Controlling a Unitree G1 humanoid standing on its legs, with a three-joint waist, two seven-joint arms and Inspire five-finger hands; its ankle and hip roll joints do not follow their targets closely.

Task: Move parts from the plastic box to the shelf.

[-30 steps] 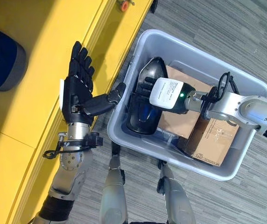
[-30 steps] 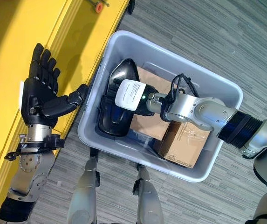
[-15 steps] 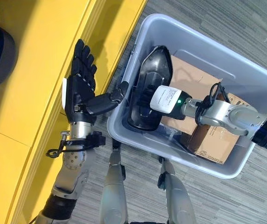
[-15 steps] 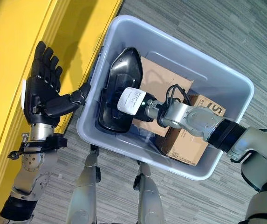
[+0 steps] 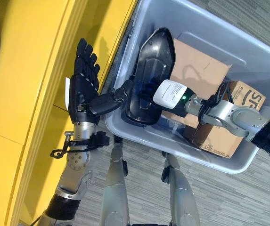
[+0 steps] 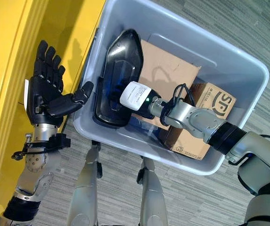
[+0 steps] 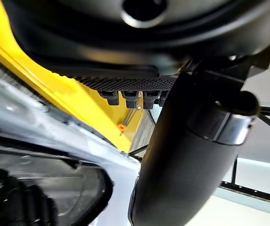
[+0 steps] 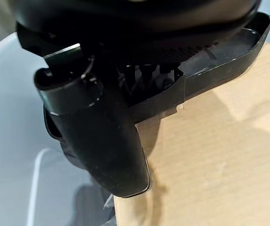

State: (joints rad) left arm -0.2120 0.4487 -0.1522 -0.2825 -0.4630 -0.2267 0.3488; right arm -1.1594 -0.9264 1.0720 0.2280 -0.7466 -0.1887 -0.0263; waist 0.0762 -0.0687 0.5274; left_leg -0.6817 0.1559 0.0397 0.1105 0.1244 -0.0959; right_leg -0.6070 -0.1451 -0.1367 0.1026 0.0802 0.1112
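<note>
Risk of slip — right robot hand (image 8: pixel 97 136) spread on black part (image 5: pixel 149 80) at frame centre, grip shallow; left robot hand (image 5: pixel 83 92) wide open, unsupporting, beside plastic box (image 5: pixel 248 165).

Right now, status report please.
Left hand open beside grey box. Right hand on black part, grip unclear. Part leans on cardboard boxes.

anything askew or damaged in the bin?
Only the black part looks askew: it stands tilted against the plastic box wall and cardboard box, right hand inside it. No damage or spills visible. Left hand open outside.
</note>
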